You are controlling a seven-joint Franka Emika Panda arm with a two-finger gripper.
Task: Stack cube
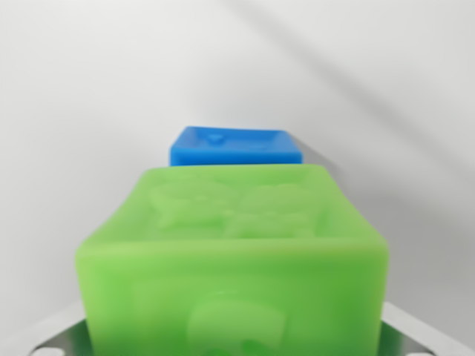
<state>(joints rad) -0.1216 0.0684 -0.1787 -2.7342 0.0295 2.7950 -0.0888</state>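
Right, the claw (237, 348) holds a soft green embossed cube (234, 274); a blue embossed cube (235, 146) sits behind it.

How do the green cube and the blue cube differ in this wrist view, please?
The green cube fills the foreground, close to the camera; the blue cube lies beyond it and looks much smaller in the picture. The green cube shows its whole top and the upper part of its near face, while the blue cube's lower part is hidden behind it. The green cube's raised figures are easy to see; the blue cube's top shows only a faint mark. Both are bright, soft-edged blocks with moulded faces.
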